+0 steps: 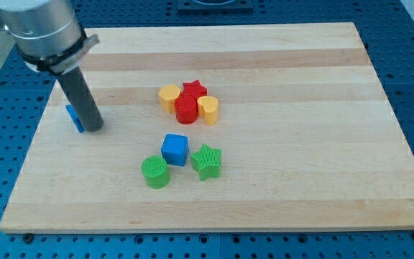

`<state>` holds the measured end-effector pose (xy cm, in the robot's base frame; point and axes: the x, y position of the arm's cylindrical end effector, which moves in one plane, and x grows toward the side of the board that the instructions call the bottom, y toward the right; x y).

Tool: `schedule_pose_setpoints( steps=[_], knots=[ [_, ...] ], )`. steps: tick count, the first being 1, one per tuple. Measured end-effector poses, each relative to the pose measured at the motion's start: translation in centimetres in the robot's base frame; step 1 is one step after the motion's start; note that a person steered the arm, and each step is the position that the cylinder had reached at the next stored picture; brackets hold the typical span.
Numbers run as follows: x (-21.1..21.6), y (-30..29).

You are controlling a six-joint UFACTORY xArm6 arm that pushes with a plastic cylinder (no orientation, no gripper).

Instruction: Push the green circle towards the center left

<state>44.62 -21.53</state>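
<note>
The green circle stands on the wooden board low in the view, left of centre. A blue cube sits just above and right of it, and a green star lies right of the cube. My tip rests on the board at the view's left, well left of and above the green circle. A blue block lies right beside the tip on its left, partly hidden by the rod; its shape is unclear.
A tight cluster sits near the middle: a yellow block, a red star, a red cylinder and a yellow heart-like block. Blue perforated table surrounds the board.
</note>
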Motion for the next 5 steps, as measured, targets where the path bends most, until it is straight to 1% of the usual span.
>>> schedule_pose_setpoints(
  steps=[1,2,3,4,5],
  knots=[
    [-0.7,-3.7],
    [-0.7,-4.4],
    [0.0,-2.4],
    [3.6,-0.7],
    [9.0,0.5]
  ],
)
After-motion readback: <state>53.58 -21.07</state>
